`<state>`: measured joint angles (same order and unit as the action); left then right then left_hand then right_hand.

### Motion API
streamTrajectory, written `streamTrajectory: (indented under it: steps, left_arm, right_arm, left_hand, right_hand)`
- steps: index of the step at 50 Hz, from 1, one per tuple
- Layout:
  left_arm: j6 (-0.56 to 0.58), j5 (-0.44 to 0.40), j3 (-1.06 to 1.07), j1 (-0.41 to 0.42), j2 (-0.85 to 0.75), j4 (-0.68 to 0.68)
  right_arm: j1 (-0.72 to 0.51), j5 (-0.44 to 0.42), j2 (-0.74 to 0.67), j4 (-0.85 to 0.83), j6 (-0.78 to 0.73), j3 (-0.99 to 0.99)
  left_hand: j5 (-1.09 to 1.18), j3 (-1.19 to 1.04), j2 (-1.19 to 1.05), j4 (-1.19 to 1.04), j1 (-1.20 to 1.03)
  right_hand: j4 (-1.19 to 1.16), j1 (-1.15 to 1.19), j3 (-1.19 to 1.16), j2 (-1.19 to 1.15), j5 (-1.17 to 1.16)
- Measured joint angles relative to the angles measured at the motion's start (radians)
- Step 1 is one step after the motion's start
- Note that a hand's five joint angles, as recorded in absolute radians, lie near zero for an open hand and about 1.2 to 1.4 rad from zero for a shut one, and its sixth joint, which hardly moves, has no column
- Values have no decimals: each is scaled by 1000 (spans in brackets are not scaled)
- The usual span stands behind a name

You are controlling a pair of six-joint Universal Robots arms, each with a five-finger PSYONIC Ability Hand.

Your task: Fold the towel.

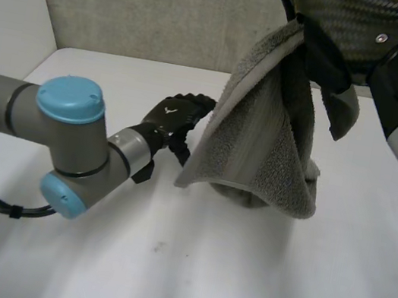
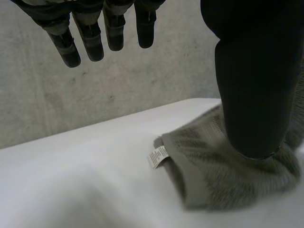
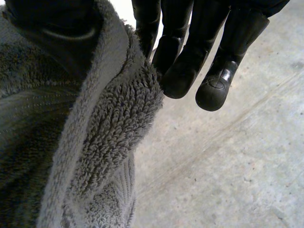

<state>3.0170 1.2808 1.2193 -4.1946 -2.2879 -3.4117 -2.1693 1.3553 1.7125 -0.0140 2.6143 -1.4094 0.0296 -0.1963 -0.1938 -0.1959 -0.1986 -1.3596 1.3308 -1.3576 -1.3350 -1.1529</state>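
Right hand (image 1: 322, 56), up close and high, pinches the towel (image 1: 258, 144) between thumb and fingers; cloth hangs down, its lower end free above the table (image 1: 163, 266). Left hand (image 1: 175, 118) hovers just beside it, fingers straight, holding nothing. Spreading step, I'd say: next, left must catch a free corner, perhaps by the label (image 2: 158, 156).

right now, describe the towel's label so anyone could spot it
Above the white table the grey towel hangs. At its hemmed corner sticks out the label: a small white printed tag, the only white spot on the grey cloth.
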Motion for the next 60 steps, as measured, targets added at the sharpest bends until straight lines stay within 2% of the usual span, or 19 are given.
streamTrajectory:
  steps: [10,18,23,27,28,30,35,43,50,56,60]
  left_arm:
    - [-10,38,-191,106,-124,29]
    - [-14,77,-262,177,-199,75]
    - [-19,77,-256,206,-216,129]
    - [-16,72,-243,216,-216,164]
    - [-15,72,-242,216,-214,168]
    - [-10,74,-241,213,-207,184]
    - [-2,103,-261,182,-176,212]
    - [79,265,-343,25,-51,220]
    - [136,362,-396,-50,65,176]
    - [140,379,-351,-59,163,151]
    - [141,370,-213,-55,232,146]
  right_arm:
    - [-22,13,43,-2,4,-1]
    - [-27,24,49,-5,1,2]
    - [-18,23,48,-6,-1,0]
    - [-11,16,45,-8,-2,-1]
    - [-9,15,45,-8,-2,-1]
    - [-3,12,43,-10,-2,0]
    - [30,10,37,-18,-1,5]
    - [86,14,29,-83,5,9]
    - [111,20,19,-230,20,-7]
    - [132,17,-22,-328,52,-21]
    - [155,0,-60,-339,74,-33]
  left_hand:
    - [-1,2,1,0,0]
    - [44,-50,-55,-49,-50]
    - [429,-451,-454,-438,-449]
    - [827,-835,-850,-837,-843]
    - [866,-882,-887,-876,-877]
    - [944,-962,-969,-964,-943]
    - [985,-1010,-1012,-1011,-975]
    - [993,-1018,-1020,-1020,-985]
    - [994,-1019,-1021,-1020,-985]
    - [994,-1019,-1022,-1020,-985]
    - [995,-1020,-1023,-1020,-985]
  right_hand:
    - [0,0,0,0,0]
    - [0,0,0,0,0]
    - [0,0,0,0,0]
    - [0,0,0,0,0]
    - [0,0,0,0,0]
    - [0,0,0,0,0]
    - [0,0,0,0,0]
    - [0,0,0,0,0]
    - [0,0,0,0,0]
    - [0,0,0,0,0]
    - [0,0,0,0,0]
